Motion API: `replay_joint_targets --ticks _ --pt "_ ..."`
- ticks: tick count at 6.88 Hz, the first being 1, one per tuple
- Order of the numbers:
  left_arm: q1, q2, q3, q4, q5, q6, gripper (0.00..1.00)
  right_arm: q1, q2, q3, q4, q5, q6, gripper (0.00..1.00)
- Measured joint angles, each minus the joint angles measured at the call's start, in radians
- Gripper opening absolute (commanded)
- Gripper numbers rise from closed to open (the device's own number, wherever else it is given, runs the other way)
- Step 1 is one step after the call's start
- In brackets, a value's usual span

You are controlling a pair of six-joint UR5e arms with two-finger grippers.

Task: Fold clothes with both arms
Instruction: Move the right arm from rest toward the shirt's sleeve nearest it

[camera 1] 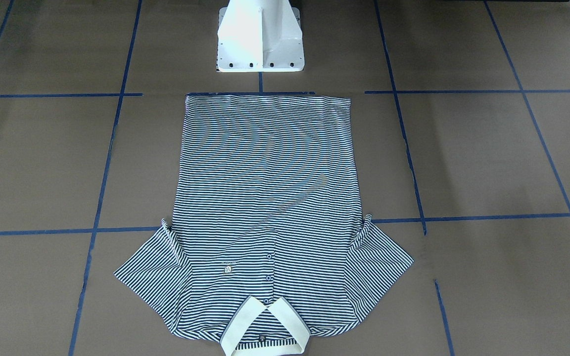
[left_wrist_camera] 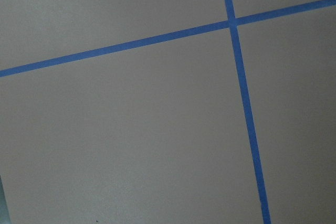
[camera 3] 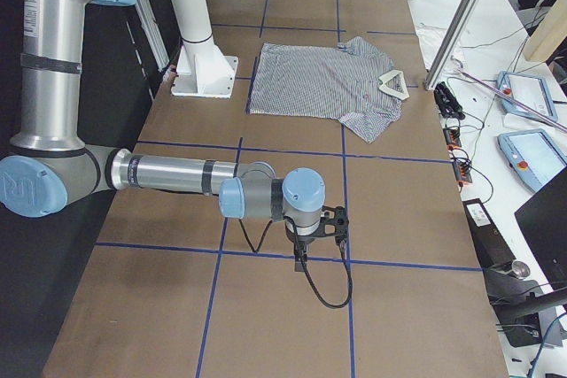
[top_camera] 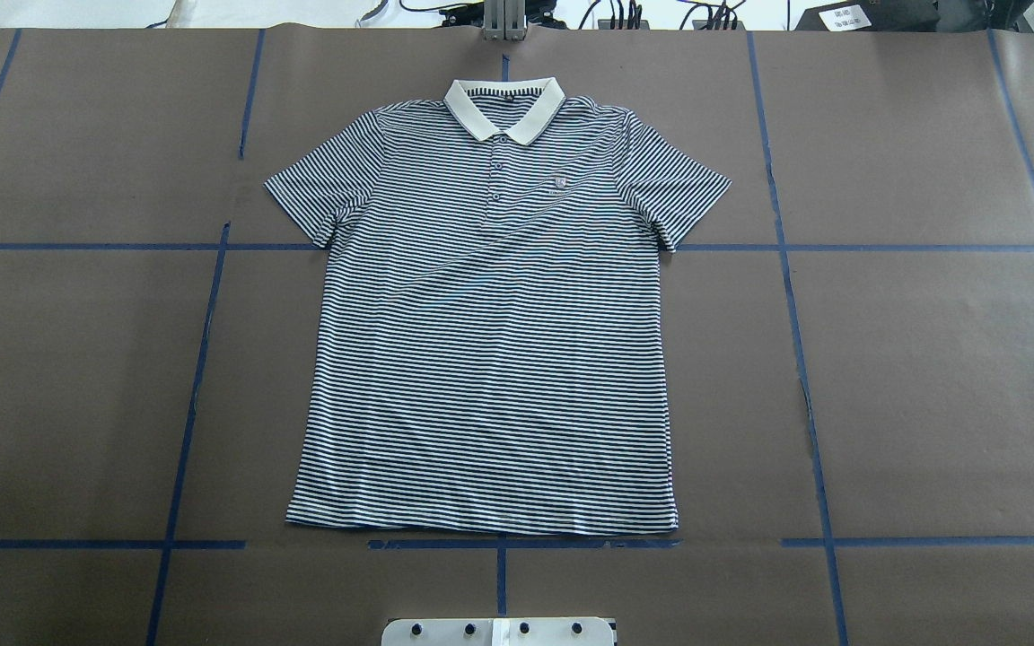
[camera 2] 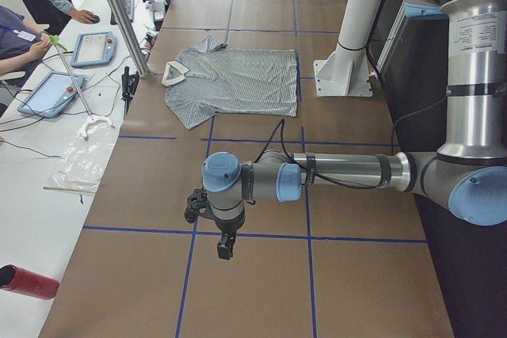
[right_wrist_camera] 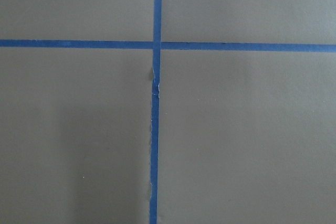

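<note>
Brown taped table (top_camera: 930,377), striped polo shirt (top_camera: 490,341) flat, unfolded.

Striped polo shirt (top_camera: 490,359) lies flat, unfolded, buttons up; left arm (camera 2: 348,170), right arm (camera 3: 168,173) aside.

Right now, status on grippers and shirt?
Left gripper, right gripper: over brown paper at opposite table ends, open or shut unreadable. Polo shirt: flat, front up, unfolded. Nothing lying on it.
</note>
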Motion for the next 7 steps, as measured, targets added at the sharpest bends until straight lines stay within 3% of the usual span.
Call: replay_joint_targets --ticks 4,7 --pt "0.003 -0.037 -0.007 -0.036 -0.003 0.002 1.00 -0.002 0.035 0.026 0.017 0.088 0.019 1.00" --pt "0.032 -0.222 0.002 -0.121 -0.046 0.001 1.00 -0.116 0.130 0.014 0.081 0.090 0.031 1.00"
